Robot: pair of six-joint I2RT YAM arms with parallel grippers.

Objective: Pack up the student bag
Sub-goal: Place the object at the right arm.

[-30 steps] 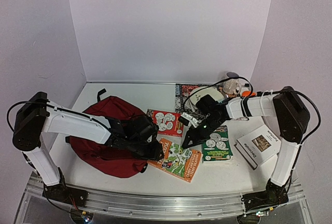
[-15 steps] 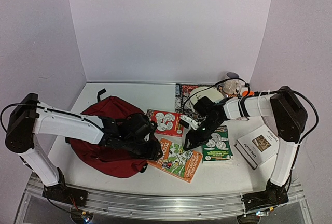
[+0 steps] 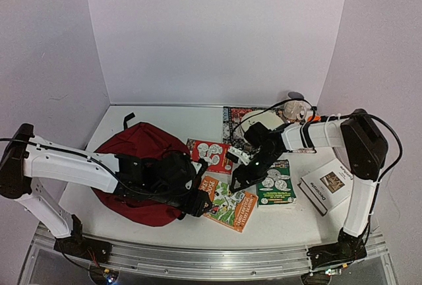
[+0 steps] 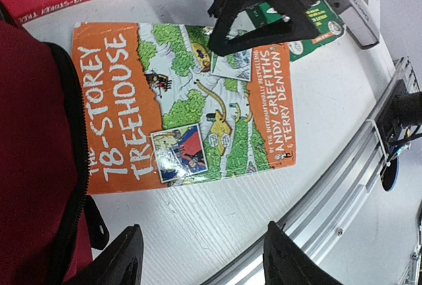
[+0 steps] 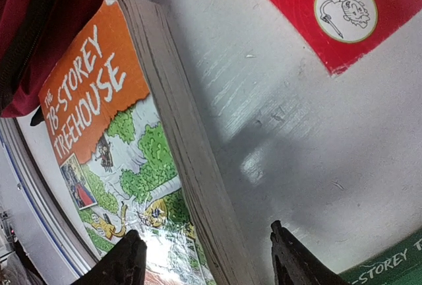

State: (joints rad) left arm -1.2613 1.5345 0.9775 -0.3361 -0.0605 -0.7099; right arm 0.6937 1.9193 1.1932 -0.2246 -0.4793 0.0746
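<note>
The student bag (image 3: 132, 166), a dark red backpack, lies at the left with its black zipper edge (image 4: 69, 166) facing the books. An orange "78-Storey Treehouse" book (image 3: 229, 204) lies flat just to its right. My left gripper (image 4: 201, 258) is open and empty over bare table at the book's near edge, beside the bag (image 4: 33, 166). My right gripper (image 5: 208, 258) is open at the book's far side. The book's page edge (image 5: 191, 159) runs between its fingers, and neither finger visibly touches it. From the left wrist, the right gripper (image 4: 254, 18) hangs over the book (image 4: 184, 100).
A red book (image 3: 210, 154) lies behind the orange one and a green book (image 3: 275, 183) to its right. A white "Decorate" book (image 3: 328, 185) is at the far right. A patterned book with a white disc (image 3: 254, 123) is at the back. A metal rail (image 3: 211, 255) edges the table front.
My right gripper has opened over the orange book's far edge. My left arm has moved toward the front, from the book's left end to its near-left corner.
</note>
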